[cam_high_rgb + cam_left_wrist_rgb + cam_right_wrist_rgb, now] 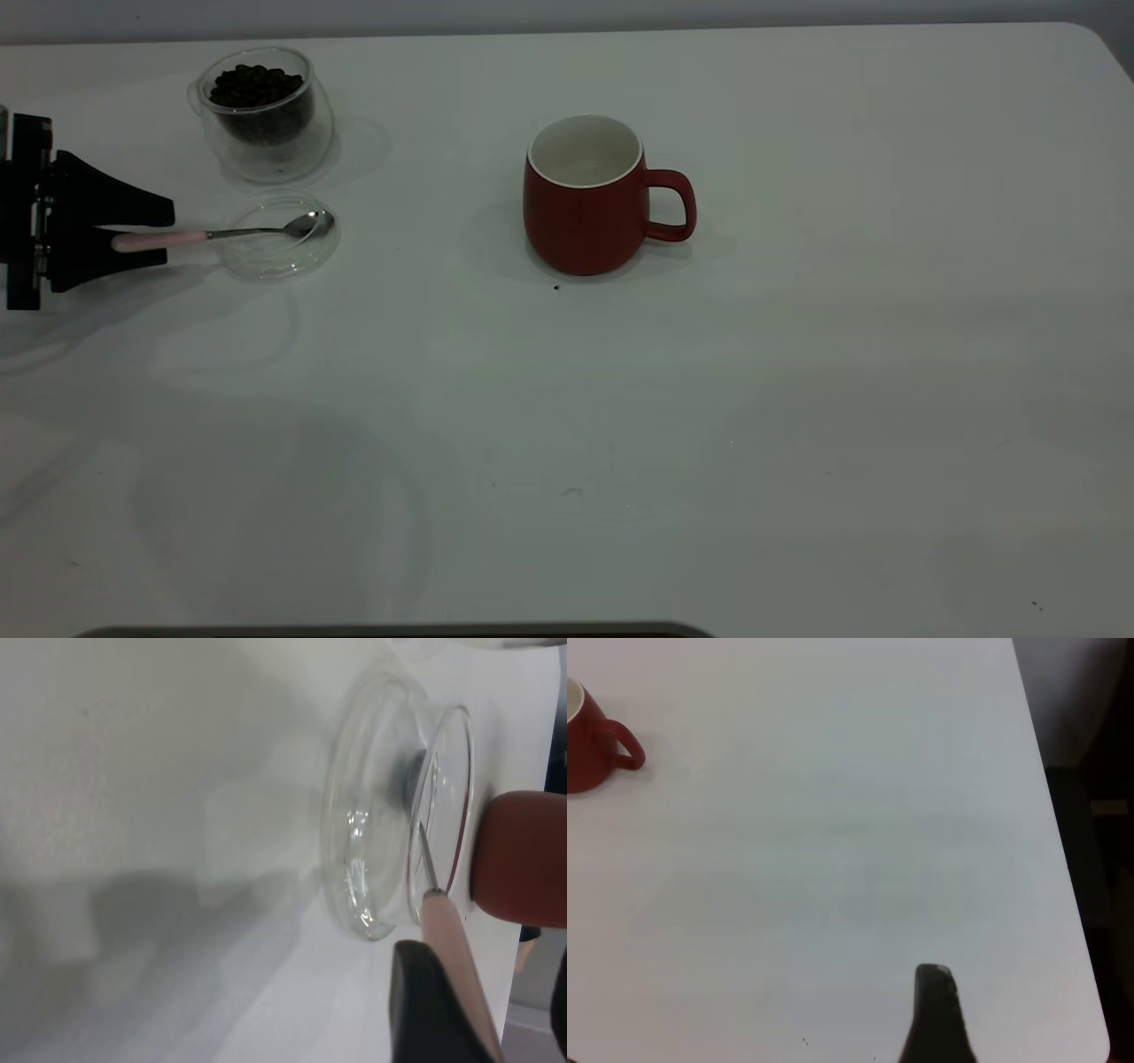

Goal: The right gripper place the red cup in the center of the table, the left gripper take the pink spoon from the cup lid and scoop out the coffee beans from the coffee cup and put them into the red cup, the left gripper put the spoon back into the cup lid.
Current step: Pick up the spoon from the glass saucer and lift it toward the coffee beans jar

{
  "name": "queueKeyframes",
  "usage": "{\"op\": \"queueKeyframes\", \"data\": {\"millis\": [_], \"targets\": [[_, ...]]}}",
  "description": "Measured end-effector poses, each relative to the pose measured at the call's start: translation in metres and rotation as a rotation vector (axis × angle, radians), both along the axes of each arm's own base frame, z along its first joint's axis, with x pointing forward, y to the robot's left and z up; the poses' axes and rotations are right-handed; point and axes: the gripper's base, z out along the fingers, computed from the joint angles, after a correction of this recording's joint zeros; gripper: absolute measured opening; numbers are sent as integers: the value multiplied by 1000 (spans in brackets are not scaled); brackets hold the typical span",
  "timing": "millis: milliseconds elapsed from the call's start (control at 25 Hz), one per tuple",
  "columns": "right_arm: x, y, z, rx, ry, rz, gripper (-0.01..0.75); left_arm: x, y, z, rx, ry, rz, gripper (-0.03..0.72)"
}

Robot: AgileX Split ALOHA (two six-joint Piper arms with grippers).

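The red cup stands upright near the middle of the table, handle toward the right; it also shows in both wrist views. The pink spoon lies with its bowl in the clear cup lid. My left gripper is at the far left, open, one finger on each side of the pink handle. The handle lies against one finger, and a gap shows to the other. The coffee cup with coffee beans stands just behind the lid. My right gripper hangs over bare table near the right edge.
The table's right edge and rounded corner lie close to the right gripper. A few dark specks lie on the white top in front of the red cup.
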Motion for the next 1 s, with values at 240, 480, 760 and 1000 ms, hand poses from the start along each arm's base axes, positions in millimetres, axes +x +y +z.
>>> {"op": "queueKeyframes", "data": {"millis": [240,480,760,1000], "targets": [[0,0,0,0,0,0,588,0,0,0,-1,0,0,212],[0,0,0,0,0,0,588,0,0,0,-4,-1,-2,124],[0,0,0,0,0,0,588,-1,0,0,1,0,-15,124],[0,0,0,0,0,0,588,2,5,26,90,-48,-96,124]]}}
